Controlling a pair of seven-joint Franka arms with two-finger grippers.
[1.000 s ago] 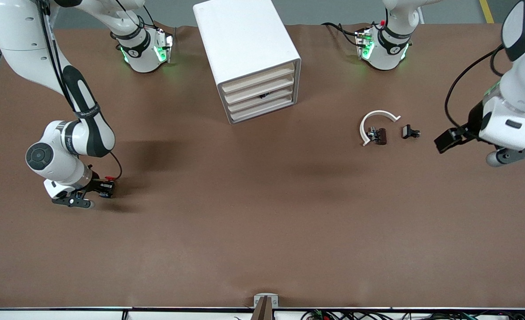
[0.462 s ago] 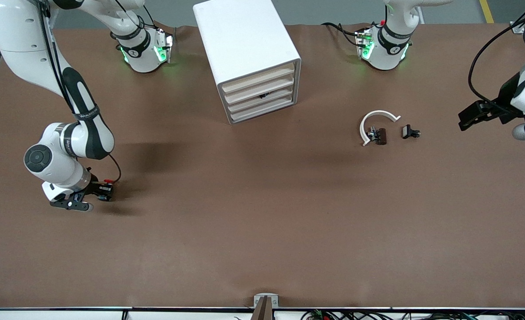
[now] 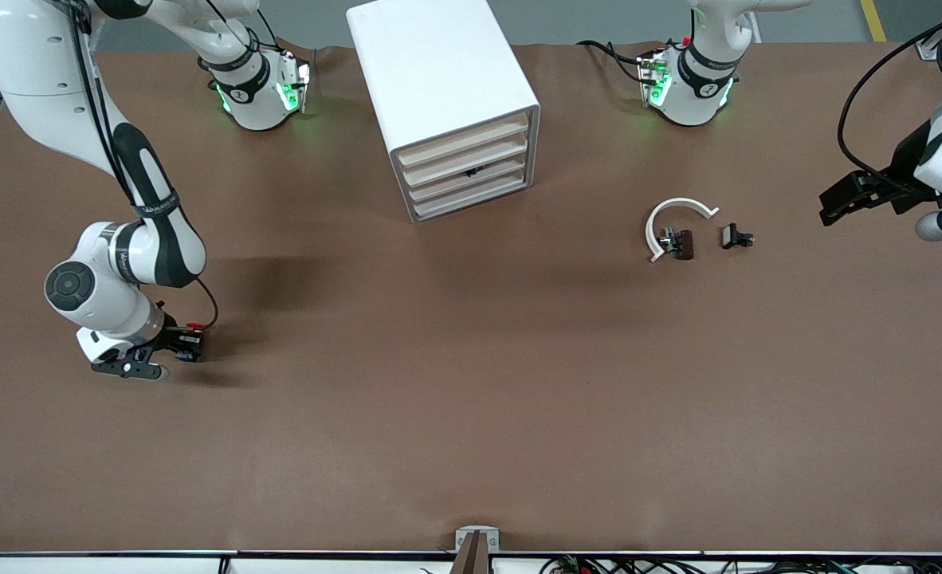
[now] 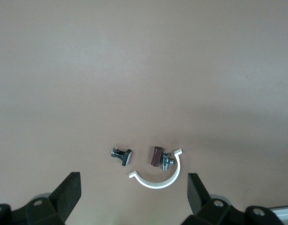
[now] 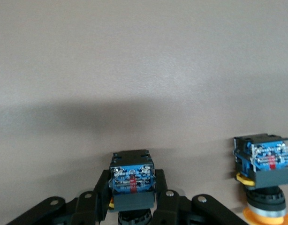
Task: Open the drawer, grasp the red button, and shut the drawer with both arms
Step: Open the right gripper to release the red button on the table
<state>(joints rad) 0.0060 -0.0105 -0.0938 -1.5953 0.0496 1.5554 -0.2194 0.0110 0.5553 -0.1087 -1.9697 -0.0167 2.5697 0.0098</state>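
Observation:
My right gripper [image 3: 188, 343] hangs low over the table at the right arm's end, shut on the button [image 5: 132, 174]. The button's blue-and-black body fills the jaws in the right wrist view. Its cap is hidden there, but a red spot [image 3: 194, 325] shows at the gripper in the front view. The white cabinet [image 3: 439, 72] stands between the two bases with all four beige-fronted drawers [image 3: 465, 163] pushed in. My left gripper [image 3: 828, 209] is up in the air at the left arm's end, open and empty [image 4: 133, 183], facing the small parts on the table.
A second button [image 5: 263, 161] with an orange-yellow cap stands on the table close beside the held one. A white curved clip [image 3: 677, 202] and two small dark metal parts [image 3: 680, 244] [image 3: 735, 237] lie between the cabinet and the left gripper.
My left gripper has pulled away from the small parts toward the left arm's end of the table. The right gripper with the button has barely shifted.

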